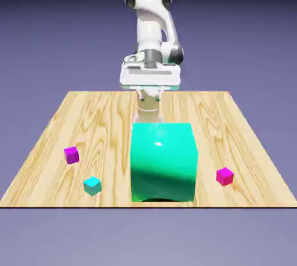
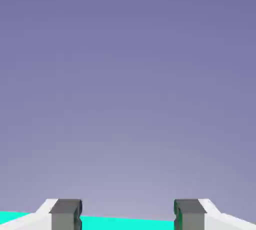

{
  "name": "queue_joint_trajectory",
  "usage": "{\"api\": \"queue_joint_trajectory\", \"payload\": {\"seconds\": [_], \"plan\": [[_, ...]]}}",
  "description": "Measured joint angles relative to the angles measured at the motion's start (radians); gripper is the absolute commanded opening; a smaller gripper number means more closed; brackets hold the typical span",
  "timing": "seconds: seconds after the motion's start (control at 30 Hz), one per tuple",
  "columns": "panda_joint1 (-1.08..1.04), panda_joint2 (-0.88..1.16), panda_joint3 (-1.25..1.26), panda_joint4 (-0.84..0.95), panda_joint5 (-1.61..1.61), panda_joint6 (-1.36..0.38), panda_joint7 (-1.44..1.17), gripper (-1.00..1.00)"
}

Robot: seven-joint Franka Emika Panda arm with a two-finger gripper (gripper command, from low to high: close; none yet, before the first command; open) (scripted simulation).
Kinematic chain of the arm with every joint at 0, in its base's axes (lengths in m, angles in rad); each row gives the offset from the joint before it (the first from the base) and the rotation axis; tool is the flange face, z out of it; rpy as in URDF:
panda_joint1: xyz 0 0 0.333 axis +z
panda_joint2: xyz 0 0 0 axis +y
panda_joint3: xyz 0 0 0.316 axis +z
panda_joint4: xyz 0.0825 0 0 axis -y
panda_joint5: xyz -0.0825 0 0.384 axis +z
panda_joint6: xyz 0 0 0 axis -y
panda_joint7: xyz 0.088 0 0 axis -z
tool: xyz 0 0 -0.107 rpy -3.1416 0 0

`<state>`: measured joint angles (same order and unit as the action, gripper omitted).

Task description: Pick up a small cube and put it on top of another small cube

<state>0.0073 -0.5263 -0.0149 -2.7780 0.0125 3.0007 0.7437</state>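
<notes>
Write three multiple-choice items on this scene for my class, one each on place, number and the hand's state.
1. Where is the cyan cube in the exterior view?
A. Right of the big green cube
B. Left of the big green cube
C. On top of the big green cube

2. How many small cubes are on the table?
A. Two
B. Three
C. Five

3. How are the hand's fingers?
A. Apart
B. Closed together
C. Closed on a cube

Key:
1 B: the exterior view shows it there.
2 B: purple, cyan and magenta.
3 A: the hand view shows a wide gap between the tips.
</notes>
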Motion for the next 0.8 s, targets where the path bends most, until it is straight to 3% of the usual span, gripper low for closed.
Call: {"api": "queue_joint_trajectory", "payload": {"seconds": [0.8], "plan": [[-0.093, 0.87, -0.297, 0.636, 0.249, -0.722, 0.053, 0.0]]}}
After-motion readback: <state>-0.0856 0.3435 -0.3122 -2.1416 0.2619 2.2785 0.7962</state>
